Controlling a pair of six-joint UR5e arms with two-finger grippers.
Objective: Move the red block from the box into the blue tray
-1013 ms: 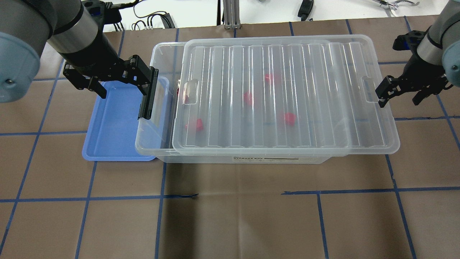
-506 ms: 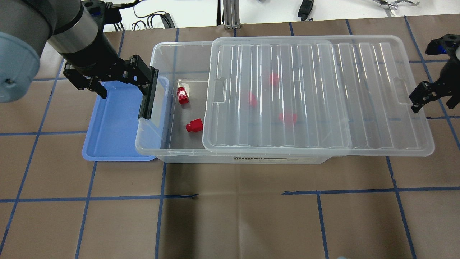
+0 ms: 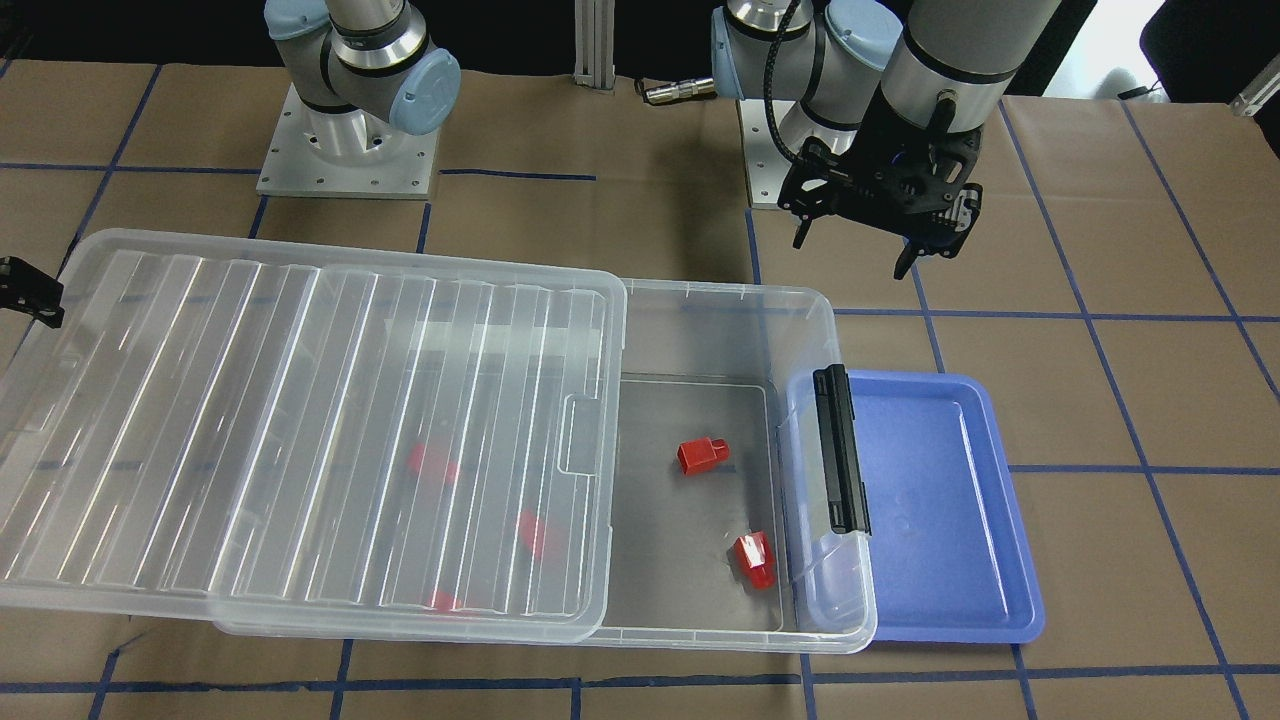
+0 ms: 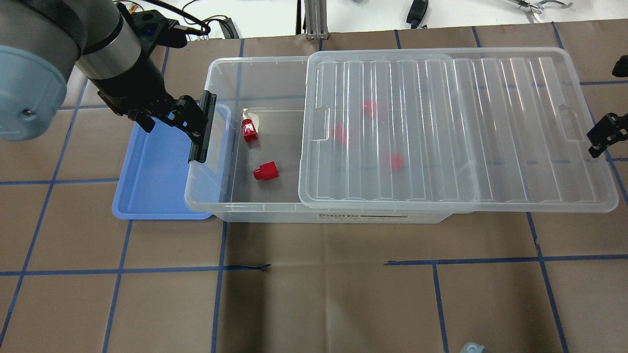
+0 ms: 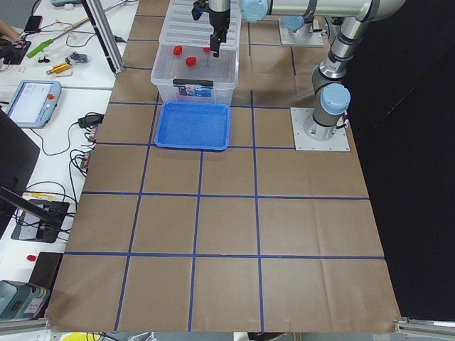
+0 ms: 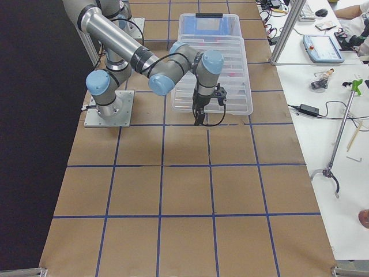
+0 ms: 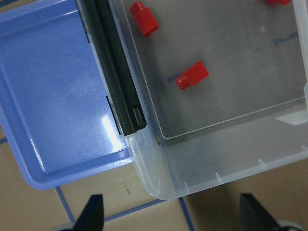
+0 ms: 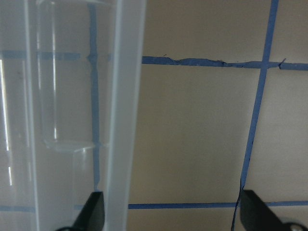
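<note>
The red block [image 4: 265, 171] lies on the floor of the clear box [image 4: 333, 216], in its uncovered end near the black latch [image 4: 203, 128]; it also shows in the front view [image 3: 702, 455] and the left wrist view [image 7: 191, 76]. The blue tray [image 4: 147, 189] sits against that end of the box and holds nothing. My left gripper [image 4: 171, 126] hovers open and empty above the tray and the latch. My right gripper [image 8: 173, 214] is open at the far rim of the slid-back lid [image 4: 490, 127]; one of its fingers [image 4: 599, 135] shows beside that rim.
A wedge-like red piece [image 4: 249, 131] lies beside the block, nearer the latch. Other red pieces show blurred under the lid [image 3: 250, 420]. The lid overhangs the box end on my right. Brown paper with blue tape lines covers the table.
The lid has slid further toward my right, uncovering the red block and the wedge piece. My right gripper moved right with the lid's rim. My left gripper turned beside the latch.
</note>
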